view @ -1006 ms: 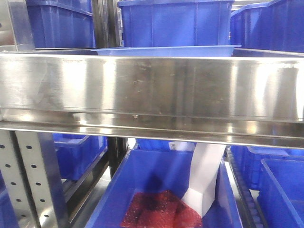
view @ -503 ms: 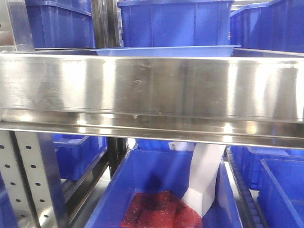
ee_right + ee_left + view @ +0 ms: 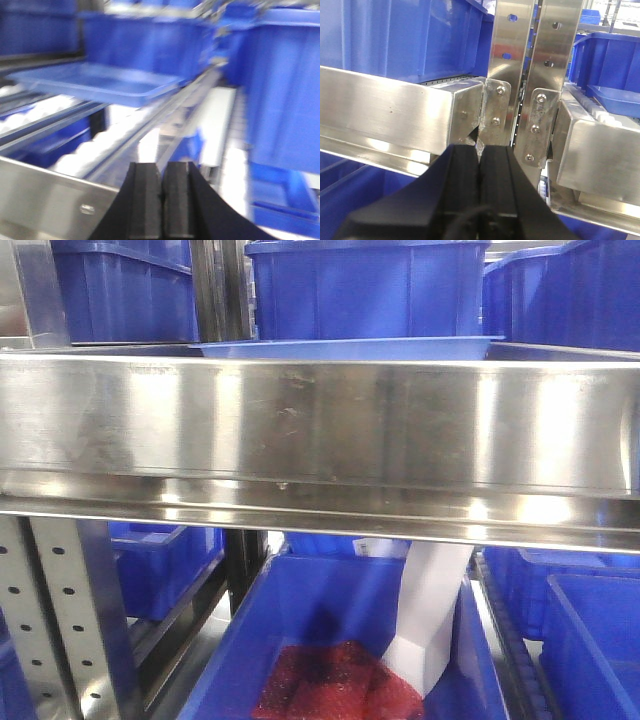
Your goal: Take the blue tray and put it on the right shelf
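Observation:
The light-blue tray (image 3: 350, 347) lies flat on the steel shelf (image 3: 320, 430), just behind its broad front rail; only its rim shows in the front view. In the right wrist view the blue tray (image 3: 100, 82) rests on white rollers, up and to the left of my right gripper (image 3: 161, 167), which is shut on nothing and well short of it. My left gripper (image 3: 480, 150) is also shut and empty, pointing at the perforated uprights (image 3: 535, 75) between two shelf rails. A corner of the blue tray (image 3: 615, 95) shows at the far right of that view.
Deep dark-blue bins (image 3: 365, 285) stand behind the tray and on both sides. Below the shelf an open blue bin (image 3: 330, 640) holds red material and a white piece (image 3: 430, 610). A tall blue bin (image 3: 285, 85) stands close on the right gripper's right.
The front view has shifted very slightly; the tray and shelf look unmoved.

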